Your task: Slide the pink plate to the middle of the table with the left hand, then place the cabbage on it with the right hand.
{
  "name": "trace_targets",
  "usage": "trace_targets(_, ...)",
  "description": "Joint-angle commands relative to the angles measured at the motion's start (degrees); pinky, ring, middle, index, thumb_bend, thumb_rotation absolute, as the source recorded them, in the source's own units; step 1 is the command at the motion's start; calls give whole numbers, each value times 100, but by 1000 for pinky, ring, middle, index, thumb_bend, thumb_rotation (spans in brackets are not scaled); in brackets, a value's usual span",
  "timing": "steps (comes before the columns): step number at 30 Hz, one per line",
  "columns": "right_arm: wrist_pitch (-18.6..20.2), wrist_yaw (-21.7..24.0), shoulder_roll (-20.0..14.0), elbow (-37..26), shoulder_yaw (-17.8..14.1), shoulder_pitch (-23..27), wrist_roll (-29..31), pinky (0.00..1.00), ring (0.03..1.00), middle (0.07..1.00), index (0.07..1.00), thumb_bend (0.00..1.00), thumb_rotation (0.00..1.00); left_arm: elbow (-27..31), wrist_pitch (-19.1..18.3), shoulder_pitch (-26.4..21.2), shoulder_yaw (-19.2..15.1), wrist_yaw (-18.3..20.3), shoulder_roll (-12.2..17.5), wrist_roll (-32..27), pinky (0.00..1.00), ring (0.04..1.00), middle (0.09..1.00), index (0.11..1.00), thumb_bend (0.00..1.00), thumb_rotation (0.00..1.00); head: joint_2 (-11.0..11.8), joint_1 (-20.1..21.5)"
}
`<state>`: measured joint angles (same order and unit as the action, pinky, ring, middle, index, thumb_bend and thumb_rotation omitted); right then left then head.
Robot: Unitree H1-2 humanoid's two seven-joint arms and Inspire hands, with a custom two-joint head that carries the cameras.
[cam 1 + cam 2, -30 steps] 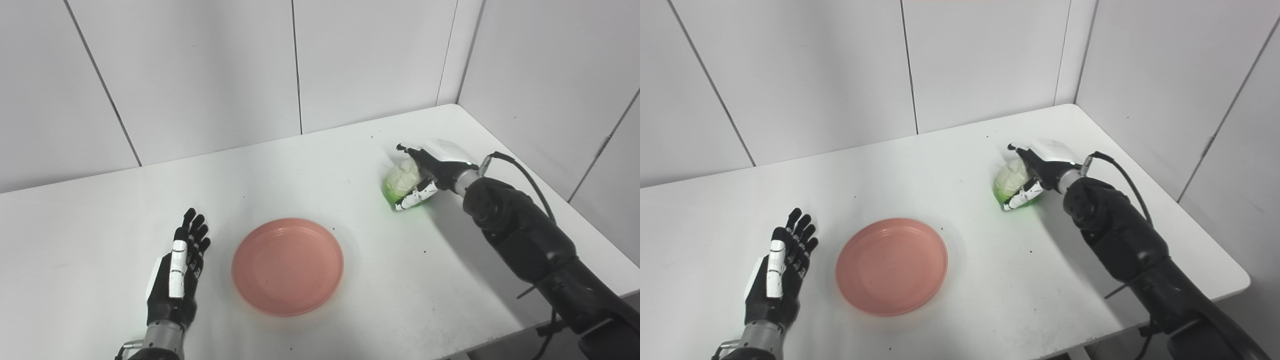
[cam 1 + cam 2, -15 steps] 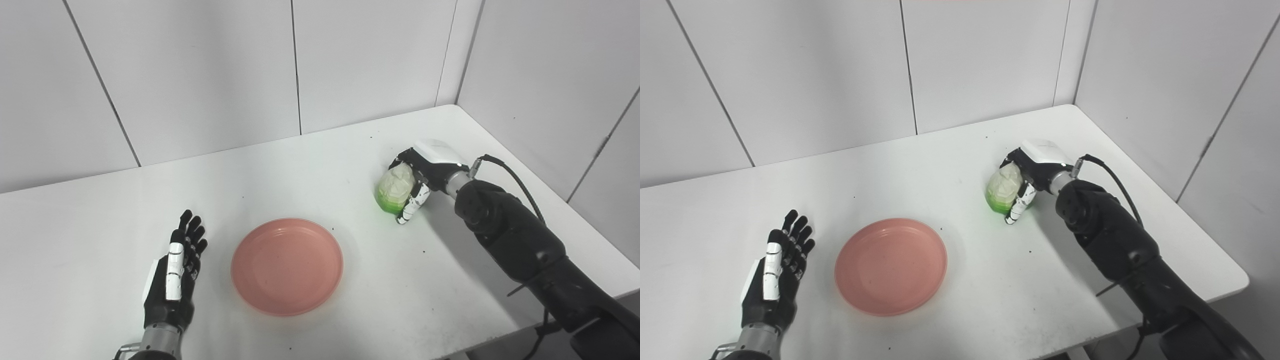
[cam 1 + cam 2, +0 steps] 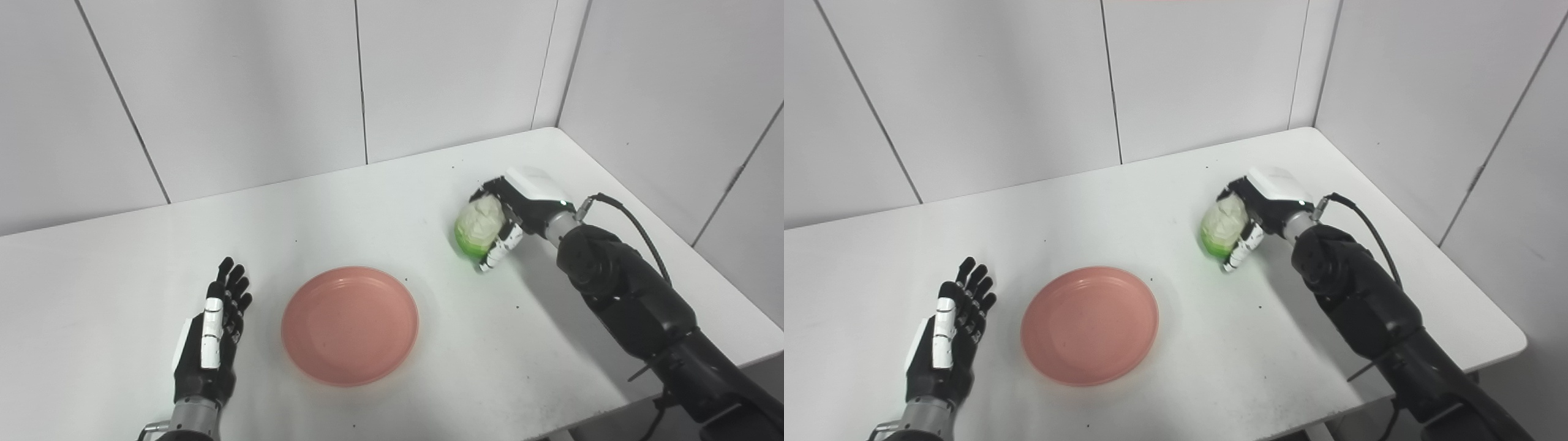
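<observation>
The round pink plate [image 3: 350, 324] lies flat near the middle of the white table [image 3: 367, 214]. To its right and further back, my right hand [image 3: 514, 211] is shut on the pale green cabbage [image 3: 478, 225], which is held slightly above the tabletop. My left hand [image 3: 211, 334] rests open to the left of the plate, fingers straight and pointing away from me, a short gap from the rim.
White wall panels stand behind the table and along its right side, meeting in the far right corner [image 3: 554, 125]. The table's front edge runs at the bottom right [image 3: 612, 404]. Small dark specks dot the surface.
My right hand closed its fingers round the cabbage, lifted it and carried it a little left toward the plate. The left hand drew back slightly toward me. The plate stayed put.
</observation>
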<state>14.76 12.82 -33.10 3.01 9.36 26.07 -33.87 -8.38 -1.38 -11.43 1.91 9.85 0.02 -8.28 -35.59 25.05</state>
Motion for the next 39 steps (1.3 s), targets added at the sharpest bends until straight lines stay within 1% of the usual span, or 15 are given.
trace_targets(1,-15,-45,-16,-451,-175,274,93,357,431,494,496,521,0,32,-50,79,2,21,42,1,1000,1000,1000,1000,737,1000,1,-1)
trace_targets(8,167,333,279,-1323,-93,365,139,411,448,494,487,521,0,133,-15,109,55,-32,16,89,1000,1000,1000,1000,699,1000,-60,-340)
trace_targets(11,202,446,435,-1543,-4,406,60,363,430,488,504,521,0,161,-8,145,72,-41,-21,84,1000,1000,1000,1000,702,1000,-79,-491)
trace_targets(12,233,498,511,-1623,67,427,10,359,428,488,505,521,0,207,-41,165,83,-68,-58,89,1000,1000,1000,1000,703,1000,-101,-697)
trace_targets(13,253,537,560,-1676,109,439,-27,345,423,487,508,520,0,242,-66,179,93,-90,-84,97,1000,1000,1000,1000,707,1000,-105,-736)
trace_targets(14,214,600,626,-1720,162,454,31,338,421,487,509,520,0,290,-103,203,116,-139,-128,141,1000,1000,1000,1000,709,1000,-132,-986)
trace_targets(15,182,646,669,-1747,192,463,76,325,416,487,513,520,0,322,-129,218,131,-172,-158,176,1000,1000,1000,1000,712,1000,-132,-986)
trace_targets(16,139,713,723,-1764,242,474,138,320,415,487,514,519,0,385,-182,240,166,-215,-198,239,1000,1000,1000,1000,713,1000,-155,-1206)
trace_targets(17,113,761,757,-1777,273,479,175,327,419,491,508,520,0,433,-223,256,193,-248,-227,283,1000,1000,1000,1000,717,1000,-156,-1239)
trace_targets(18,83,793,775,-1788,293,473,203,332,422,494,503,521,0,465,-237,272,217,-274,-264,299,1000,1000,1000,1000,719,1000,-158,-1452)
trace_targets(23,-98,912,993,-1617,619,500,184,335,431,499,490,521,0,504,-97,340,278,-531,-482,499,1000,1000,1000,1000,691,1000,-158,-1781)
trace_targets(27,-377,976,1131,-1327,993,589,94,327,427,502,490,521,0,523,-151,353,363,-740,-604,777,1000,1000,1000,1000,694,1000,-162,-2135)
trace_targets(32,-386,1189,1197,-1110,1247,691,65,338,431,509,483,521,0,534,-167,357,467,-939,-676,1057,1000,1000,1000,1000,674,1000,-169,-2236)
trace_targets(35,-414,1296,1186,-1004,1350,724,38,344,429,512,483,520,0,632,-277,374,489,-900,-680,1056,1000,1000,1000,1000,675,1000,-175,-2247)
trace_targets(39,-466,1305,1163,-916,1430,710,-81,318,420,506,495,520,0,510,-153,326,469,-900,-709,1010,1000,1000,1000,1000,681,1000,-196,-2252)
